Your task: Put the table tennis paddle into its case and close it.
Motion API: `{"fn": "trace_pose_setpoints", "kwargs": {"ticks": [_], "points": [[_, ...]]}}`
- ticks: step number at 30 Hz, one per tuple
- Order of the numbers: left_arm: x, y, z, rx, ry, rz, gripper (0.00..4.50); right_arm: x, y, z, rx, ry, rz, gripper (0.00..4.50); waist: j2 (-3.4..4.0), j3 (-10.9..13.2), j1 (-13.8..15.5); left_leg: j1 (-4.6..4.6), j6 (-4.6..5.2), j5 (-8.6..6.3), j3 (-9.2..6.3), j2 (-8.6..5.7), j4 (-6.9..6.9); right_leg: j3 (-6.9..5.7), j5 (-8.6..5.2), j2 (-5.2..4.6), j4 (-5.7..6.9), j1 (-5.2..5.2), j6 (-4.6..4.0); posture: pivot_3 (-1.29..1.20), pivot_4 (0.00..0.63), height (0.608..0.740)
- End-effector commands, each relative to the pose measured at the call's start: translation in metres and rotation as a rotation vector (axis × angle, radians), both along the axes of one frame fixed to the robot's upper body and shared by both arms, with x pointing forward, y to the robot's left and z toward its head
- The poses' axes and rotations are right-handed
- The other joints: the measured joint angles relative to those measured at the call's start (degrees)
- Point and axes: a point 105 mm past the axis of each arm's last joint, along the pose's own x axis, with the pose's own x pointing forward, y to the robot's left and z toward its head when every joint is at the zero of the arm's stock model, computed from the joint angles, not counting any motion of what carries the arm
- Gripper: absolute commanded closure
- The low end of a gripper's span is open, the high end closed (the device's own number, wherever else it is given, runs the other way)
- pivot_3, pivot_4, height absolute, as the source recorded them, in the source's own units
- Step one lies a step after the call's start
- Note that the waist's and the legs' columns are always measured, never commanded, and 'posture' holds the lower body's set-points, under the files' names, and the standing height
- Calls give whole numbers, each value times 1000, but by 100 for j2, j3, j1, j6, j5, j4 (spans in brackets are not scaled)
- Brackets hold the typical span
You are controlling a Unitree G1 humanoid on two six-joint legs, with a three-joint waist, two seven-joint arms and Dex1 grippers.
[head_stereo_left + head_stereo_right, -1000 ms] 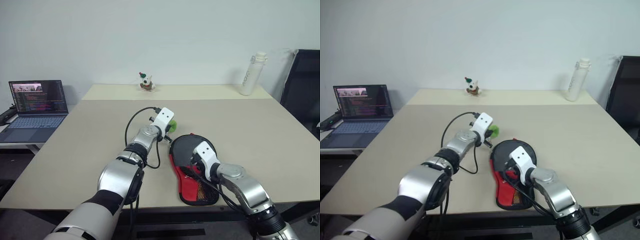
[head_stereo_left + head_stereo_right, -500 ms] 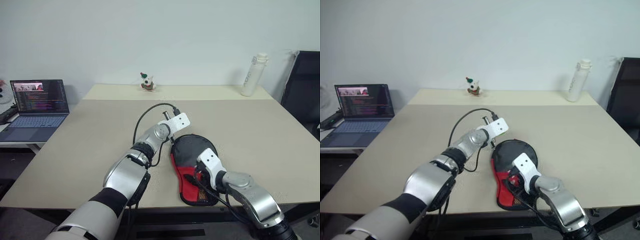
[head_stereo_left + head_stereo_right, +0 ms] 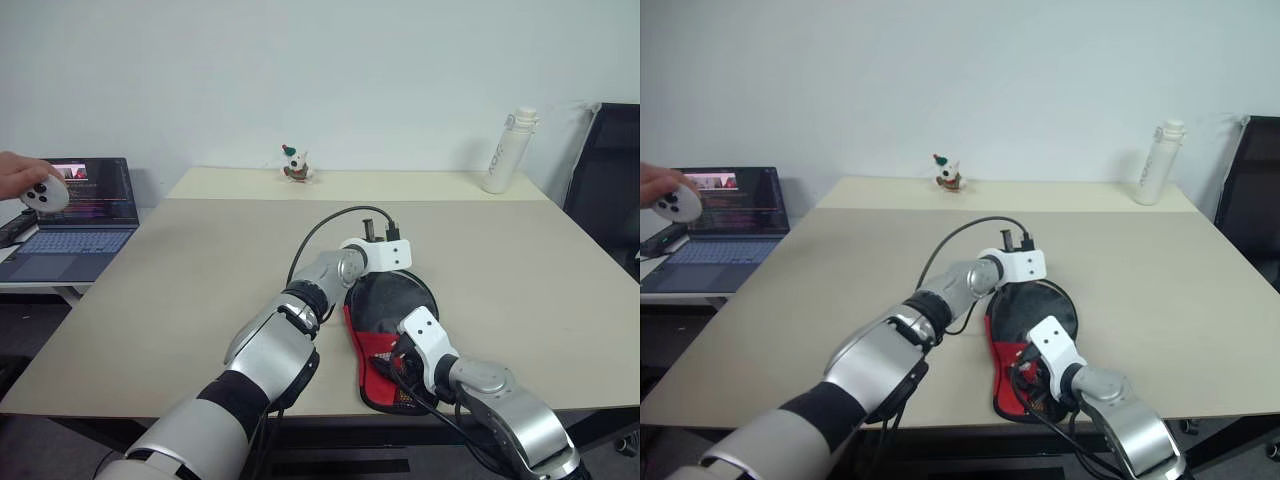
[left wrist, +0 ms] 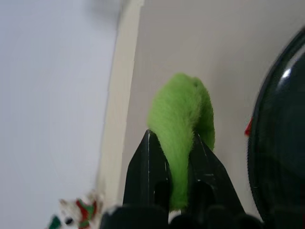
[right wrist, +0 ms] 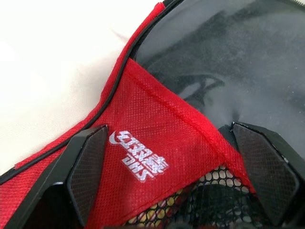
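Observation:
The case [image 3: 392,300] lies flat near the table's front edge, with its round black end pointing away from me. Its red panel [image 5: 143,119] bears white lettering, and black mesh sits below it. That round part has a smooth sheen [image 4: 281,138]; I cannot tell whether it is the paddle's rubber or the case's cover. No paddle handle shows. My left gripper [image 4: 174,138] is shut on a fuzzy green ring [image 4: 183,105] and hovers at the far end of the case [image 3: 395,262]. My right gripper [image 5: 167,131] stands open just over the red panel, fingers on either side of it.
At the far left, a person's hand [image 3: 28,178] holds a small white round device over an open laptop [image 3: 75,205]. A small toy figure [image 3: 293,163] and a white bottle [image 3: 505,150] stand at the table's back. A black chair [image 3: 610,170] is on the right.
My left gripper has swung right with the green ring and rolled, ending by the case's round end. The right gripper drew back toward me. The hand with the white device came into view.

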Motion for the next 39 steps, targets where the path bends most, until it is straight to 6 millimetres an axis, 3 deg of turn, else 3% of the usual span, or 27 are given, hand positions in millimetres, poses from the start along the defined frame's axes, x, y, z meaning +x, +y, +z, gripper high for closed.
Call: {"fn": "trace_pose_setpoints", "kwargs": {"ticks": [1, 6, 14, 18, 22, 32, 39], "points": [[-6, -26, 42, 5, -164, -97, 4477, -37, 1, -64, -47, 320, 14, 0, 0, 0, 0, 0, 0, 0, 0, 0, 0, 0, 0, 0, 0, 0, 0, 0, 150, 740], [-7, -27, 34, 56, -168, -99, 4477, -43, 0, -66, -45, 331, 1, 0, -2, -2, 11, -2, -2, -2, -2, 0, -2, -2, 0, 0, -12, 3, 0, 0, 150, 740], [-11, -25, 4, 20, 14, -83, 4477, -37, 2, -61, -31, 316, -17, 0, -16, -25, 8, -1, -5, -4, -2, 2, -4, -4, 0, 0, -21, 7, 1, 0, 150, 740], [-18, -22, -26, 21, 140, -101, 4477, -33, 10, -55, -16, 296, -12, 0, -11, -64, -12, 2, -5, -4, -2, 4, -4, -4, 1, 1, -20, 8, 1, 0, 150, 740], [-23, -20, -41, 14, 212, -109, 4477, -30, 16, -51, 1, 286, -9, 0, -12, -69, -33, 6, -4, -4, 0, 5, -3, -2, 1, 2, -13, 8, 2, 0, 150, 740], [-18, -18, -24, -92, 243, -94, 1041, -20, 16, -46, 8, 270, -18, 0, -13, -78, -54, 25, -4, -3, 5, 8, -1, 6, 1, 6, 16, 8, 1, 0, 150, 740], [0, 6, 9, -263, 219, -8, 1041, -6, 10, -36, 53, 267, -39, 0, -13, -79, -92, 38, -4, -3, 14, 11, 0, 15, 2, 8, 28, 9, 2, 0, 150, 740]]}}
